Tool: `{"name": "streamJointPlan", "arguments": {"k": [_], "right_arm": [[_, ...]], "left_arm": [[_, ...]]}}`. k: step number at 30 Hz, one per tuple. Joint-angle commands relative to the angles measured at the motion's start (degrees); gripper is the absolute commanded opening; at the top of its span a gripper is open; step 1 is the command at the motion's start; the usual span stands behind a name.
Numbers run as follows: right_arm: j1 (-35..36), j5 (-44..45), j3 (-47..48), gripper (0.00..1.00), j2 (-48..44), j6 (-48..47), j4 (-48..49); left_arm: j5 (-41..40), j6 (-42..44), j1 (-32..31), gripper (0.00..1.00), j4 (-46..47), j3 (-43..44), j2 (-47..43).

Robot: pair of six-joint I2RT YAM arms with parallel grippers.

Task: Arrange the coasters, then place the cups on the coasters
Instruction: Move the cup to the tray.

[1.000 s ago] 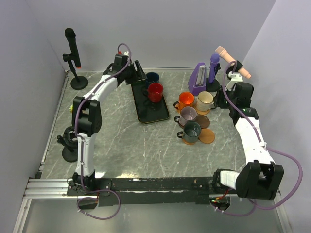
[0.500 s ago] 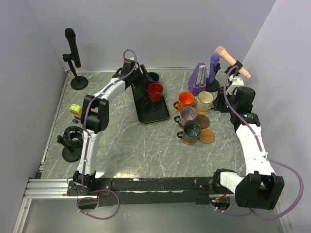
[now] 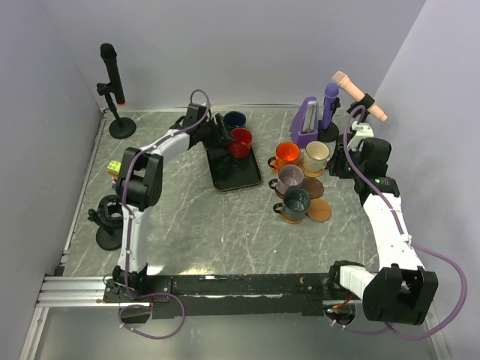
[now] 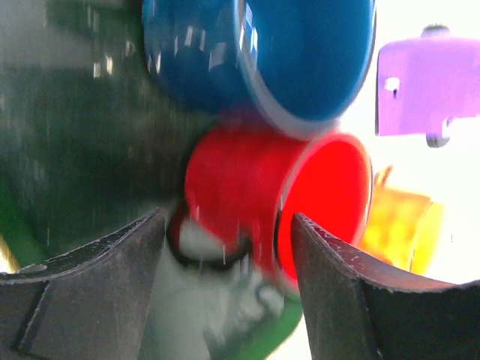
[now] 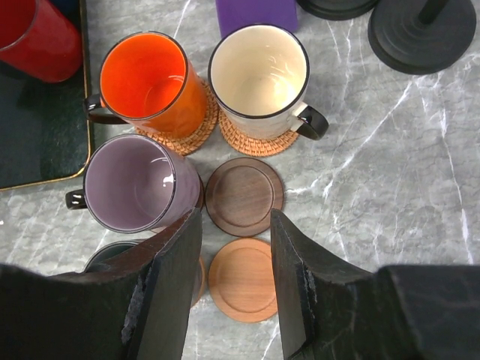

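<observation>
On the black tray (image 3: 234,174), the red cup (image 3: 241,141) stands with the navy cup (image 3: 235,118) just behind it. My left gripper (image 3: 223,135) is at the red cup's left side. In the left wrist view it is open (image 4: 225,251), its fingers either side of the red cup's (image 4: 277,202) black handle, with the navy cup (image 4: 300,52) beyond. The orange cup (image 5: 146,82) and cream cup (image 5: 259,79) stand on woven coasters. The mauve cup (image 5: 131,184) and dark green cup (image 3: 296,201) stand beside them. A dark brown coaster (image 5: 244,196) and a tan coaster (image 5: 241,279) lie bare. My right gripper (image 5: 236,255) hovers open above them.
A black microphone on a stand (image 3: 112,82) is at the back left. A purple wedge-shaped object (image 3: 306,121), a purple microphone (image 3: 330,101) and a peach one (image 3: 360,94) stand behind the cups. A black round stand (image 3: 109,217) and a small yellow-green block (image 3: 114,169) are at the left edge.
My left gripper has come down and nearer, from over the tray's back end to the red cup's handle. The right arm has barely shifted.
</observation>
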Motion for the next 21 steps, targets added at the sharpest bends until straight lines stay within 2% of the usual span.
{"name": "streamJointPlan", "arguments": {"k": [1,5,8,11,15,21], "right_arm": [[0.24,-1.12,0.57,0.48,1.26,0.78,2.14],[0.33,-2.17,0.40,0.48,2.40,2.62,2.49],[0.59,-2.44,0.57,0.47,2.93,2.45,2.41],[0.68,-2.35,0.66,0.47,2.84,2.10,1.88],[0.76,-1.91,0.40,0.47,2.05,1.74,1.18],[0.76,-2.00,-1.01,0.47,0.21,1.74,0.74]], "left_arm": [[4.39,-2.25,-0.44,0.72,4.92,-6.96,-10.14],[7.28,-0.95,-1.76,0.72,10.81,-12.25,-12.79],[11.24,0.55,-2.46,0.70,11.09,-11.21,-11.22],[11.16,3.54,-3.08,0.70,10.04,-10.59,-11.12],[6.17,7.04,-3.08,0.71,9.59,-13.39,-14.89],[-0.78,16.71,-2.64,0.79,13.27,-17.00,-22.98]]}}
